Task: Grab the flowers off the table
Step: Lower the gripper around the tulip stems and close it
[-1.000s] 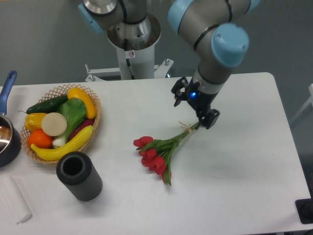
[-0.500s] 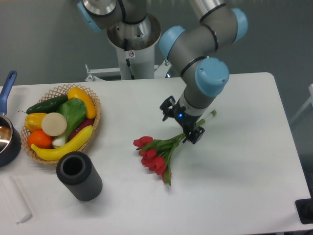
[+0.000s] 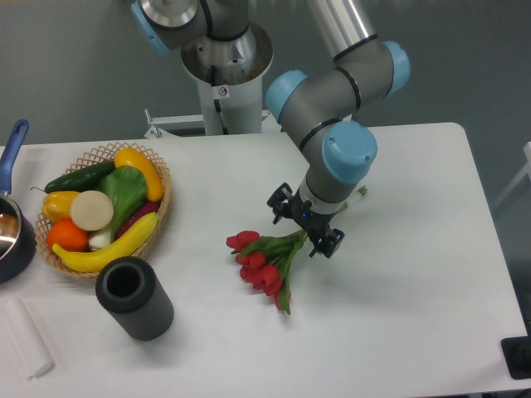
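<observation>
The flowers, a bunch of red tulips with green leaves, lie flat on the white table near its middle. Their heads point to the lower left. The long stems run up right under the wrist, and the stem ends poke out behind it. My gripper is low over the bunch where the leaves meet the stems. It is open, with one finger on each side of the stems. The fingers are still above the stems and do not touch them.
A wicker basket of fruit and vegetables stands at the left. In front of it is a dark cylindrical cup. A dark pot with a blue handle is at the left edge, and a white folded cloth at the front left.
The gripper has moved down left along the stems, from the stem ends toward the leaves, and has come lower. The flowers have not moved.
</observation>
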Controlling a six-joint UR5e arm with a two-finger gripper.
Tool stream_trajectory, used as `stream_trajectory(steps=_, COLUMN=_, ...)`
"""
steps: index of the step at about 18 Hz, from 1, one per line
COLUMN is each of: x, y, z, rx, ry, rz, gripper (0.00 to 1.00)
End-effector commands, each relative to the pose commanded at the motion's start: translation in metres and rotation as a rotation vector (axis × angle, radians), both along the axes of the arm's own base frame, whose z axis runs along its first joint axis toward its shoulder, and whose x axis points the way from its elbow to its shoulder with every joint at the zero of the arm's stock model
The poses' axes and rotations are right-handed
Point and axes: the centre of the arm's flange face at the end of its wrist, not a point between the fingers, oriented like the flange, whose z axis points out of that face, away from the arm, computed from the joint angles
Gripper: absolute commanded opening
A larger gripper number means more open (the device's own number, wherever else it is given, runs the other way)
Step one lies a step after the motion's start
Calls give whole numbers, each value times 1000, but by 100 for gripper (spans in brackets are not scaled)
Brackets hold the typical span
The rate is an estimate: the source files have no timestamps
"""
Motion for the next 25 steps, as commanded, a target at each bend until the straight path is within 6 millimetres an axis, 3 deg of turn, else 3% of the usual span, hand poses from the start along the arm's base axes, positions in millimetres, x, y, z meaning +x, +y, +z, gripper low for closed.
stream_trajectory(steps=7, x=9, y=-9, z=-22, rx=-62, ry=-11, rz=-27, gripper=100)
stream_trajectory(steps=17, x=20, y=-1, z=-53, rx=-76, ry=25, rz=-46, gripper=100)
stream_trajectory(steps=22, x=22, y=-1, z=-57, rx=-72, ry=28, rz=-50, gripper=100)
stream_trajectory(steps=23, x=22, y=-1, z=-57, rx=-72, ry=28, rz=-49, gripper=98)
stream_trajectory(steps=25, x=22, y=-1, z=-55, rx=-69, ry=30, rz=-50, gripper=78)
